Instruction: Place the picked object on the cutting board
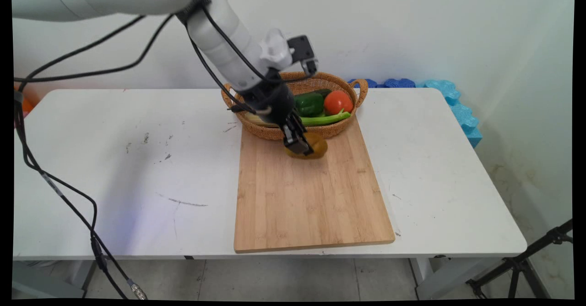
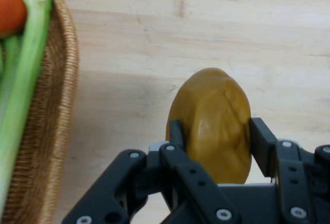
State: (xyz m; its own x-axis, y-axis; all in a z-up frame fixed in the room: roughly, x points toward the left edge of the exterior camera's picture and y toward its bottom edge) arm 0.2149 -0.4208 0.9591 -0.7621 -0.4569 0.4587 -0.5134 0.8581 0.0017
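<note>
Hand view shows us, from left to right, the wicker basket (image 2: 54,131) with a celery stalk (image 2: 23,84) and tomato (image 2: 10,2), then our gripper (image 2: 214,136) clamped on a brown potato (image 2: 214,121) over the wooden cutting board (image 2: 154,43).

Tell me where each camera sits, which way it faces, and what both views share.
Main view: fixed above the table's near side, looking down across it at the wall; shows the white arm, its cables and the claw.
Hand view: mounted on the hand, looking along the claw down at the cutting board; shows its black linkage and fingers.
Shared: the brown potato gripped by the claw, the cutting board, the wicker basket, its tomato and green stalk.
</note>
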